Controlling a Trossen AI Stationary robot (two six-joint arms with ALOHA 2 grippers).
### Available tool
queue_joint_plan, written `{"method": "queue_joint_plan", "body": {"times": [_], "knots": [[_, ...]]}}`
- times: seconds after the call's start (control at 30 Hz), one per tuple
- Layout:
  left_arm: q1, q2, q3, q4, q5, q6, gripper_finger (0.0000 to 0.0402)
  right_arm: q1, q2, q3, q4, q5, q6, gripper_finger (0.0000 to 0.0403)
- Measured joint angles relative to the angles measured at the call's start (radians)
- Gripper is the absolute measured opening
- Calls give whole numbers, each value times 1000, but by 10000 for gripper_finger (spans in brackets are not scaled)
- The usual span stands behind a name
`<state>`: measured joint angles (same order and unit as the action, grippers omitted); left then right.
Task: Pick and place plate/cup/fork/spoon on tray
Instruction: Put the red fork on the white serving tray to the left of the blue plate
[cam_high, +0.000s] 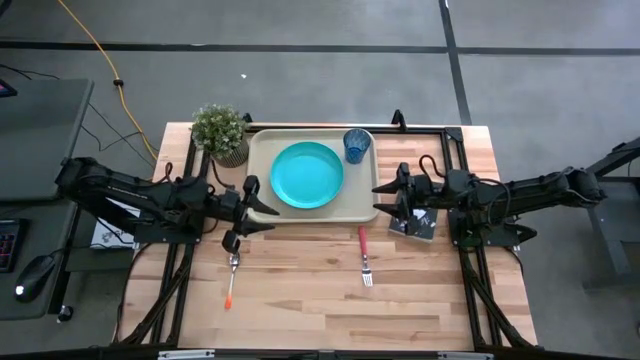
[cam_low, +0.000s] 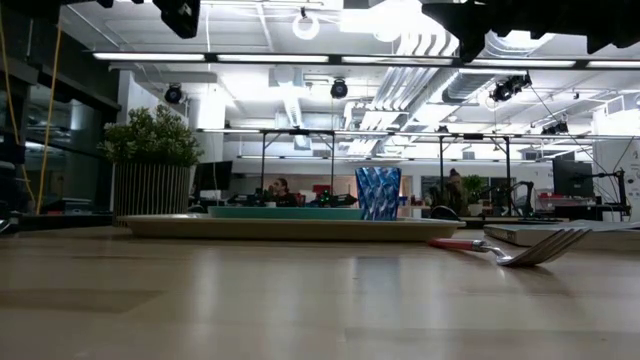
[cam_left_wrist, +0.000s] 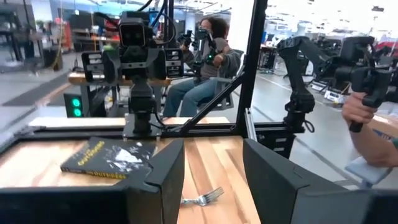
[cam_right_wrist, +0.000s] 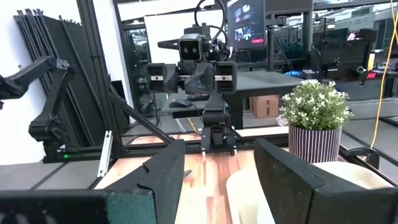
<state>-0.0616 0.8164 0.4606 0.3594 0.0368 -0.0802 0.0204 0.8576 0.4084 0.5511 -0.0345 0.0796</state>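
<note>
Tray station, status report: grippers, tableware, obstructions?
Left gripper open, empty, above spoon. Right gripper open, empty, over the book. Plate and cup on tray; fork on table, unobstructed.

A light butcher-block wooden table (cam_high: 330, 300) carries everything. At its far middle lies a large beige rectangular tray with rounded corners (cam_high: 262, 180), flat on the wood. Just left of the tray's far left corner stands a small green potted plant in a ribbed pot (cam_high: 222, 132). Right of the tray lies a dark book (cam_high: 414, 223). Nearer, a small fork with silver tines and a red-pink handle (cam_high: 364, 255) lies right of centre, and a small spoon with a thin orange handle (cam_high: 231, 282) lies to the left, well apart from it.
</note>
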Motion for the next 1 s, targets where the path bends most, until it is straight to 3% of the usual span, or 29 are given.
{"method": "queue_joint_plan", "body": {"times": [0.2,0.83,1.0], "knots": [[0,55,0,4,0,-103,145,0,7,0,-1,0,3,186],[1,95,19,25,-26,-84,145,0,14,0,0,-2,34,186],[1,95,19,25,-26,-82,145,32,41,7,-7,-2,135,186]]}}
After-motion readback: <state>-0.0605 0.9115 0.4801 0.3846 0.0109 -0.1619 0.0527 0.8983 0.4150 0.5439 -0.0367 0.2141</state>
